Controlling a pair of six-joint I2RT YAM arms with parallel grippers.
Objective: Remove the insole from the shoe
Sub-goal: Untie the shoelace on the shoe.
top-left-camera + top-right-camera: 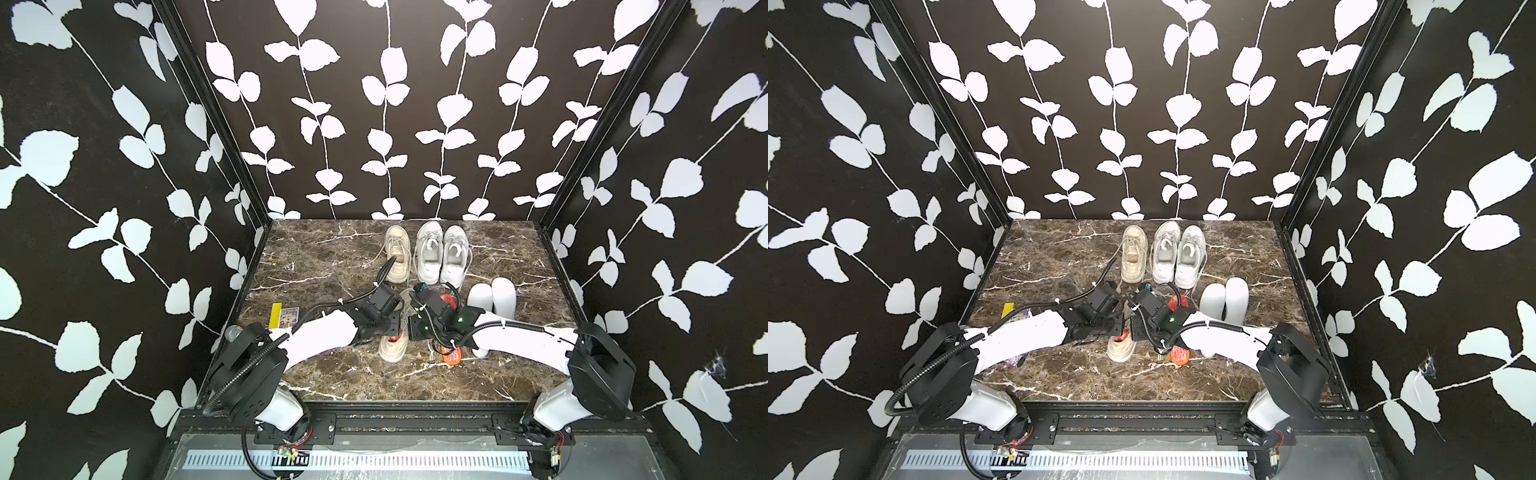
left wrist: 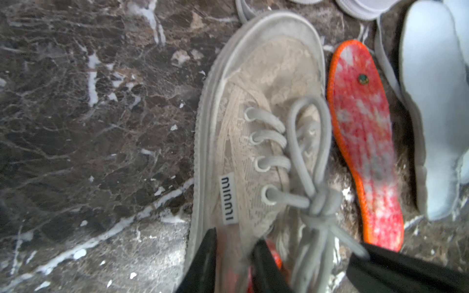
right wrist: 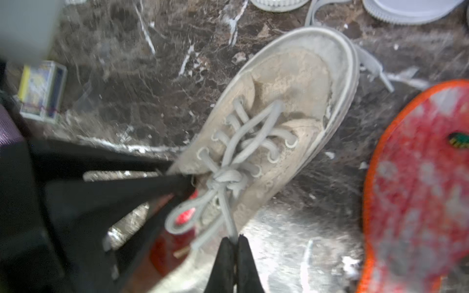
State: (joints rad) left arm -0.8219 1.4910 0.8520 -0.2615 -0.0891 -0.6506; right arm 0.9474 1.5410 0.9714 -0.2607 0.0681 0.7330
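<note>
We log the shoe [image 1: 391, 352] just toward 6 o'clock of the centre of the table [image 1: 324, 266], toe to 12, heel to 6, both arms over it. The insole [image 3: 186, 215] is inside the shoe, not out yet. It is red and shows only through the heel opening.

We see the left gripper [image 2: 234, 238] astride the collar wall on the shoe's 9 o'clock side, one finger outside and one inside, closing on that wall. At 3 o'clock of the heel, the right gripper [image 3: 234, 239] is clenched tight, with the end of the lace [image 3: 226, 214] pinched between its tips. The lace is knotted over the tongue.

A loose insole [image 2: 363, 132], red with an orange rim, lies flat just beside the shoe at its 3 o'clock. Two white insoles [image 1: 504, 295] lie further out at 3. White sneakers [image 1: 430, 249] and a second beige shoe [image 1: 397, 253] sit at 12, and a small card box [image 1: 289, 314] at 9.
</note>
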